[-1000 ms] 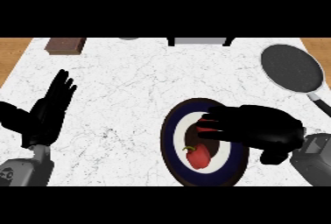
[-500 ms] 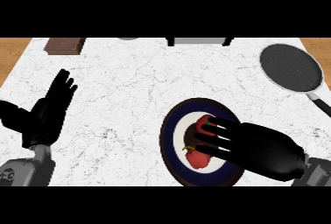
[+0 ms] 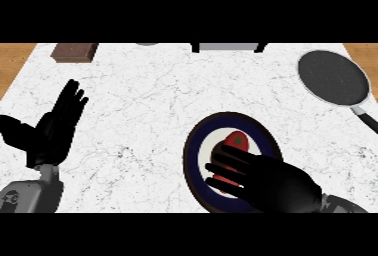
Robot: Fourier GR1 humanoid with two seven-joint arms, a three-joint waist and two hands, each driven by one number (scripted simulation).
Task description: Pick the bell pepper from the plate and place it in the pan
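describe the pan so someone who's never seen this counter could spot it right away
Look to the far right corner of the white marble counter. The pan lies there, round and dark grey, its black handle pointing toward the near right edge. Unlike the ringed plate, it holds nothing.

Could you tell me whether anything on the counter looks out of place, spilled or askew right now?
Nothing stands out. The bell pepper lies on the plate with the right hand partly over it, the pan sits upright at the far right, and the left hand rests open at the left edge. No spills show.

Bell pepper (image 3: 235,145) partly under right hand (image 3: 273,182)
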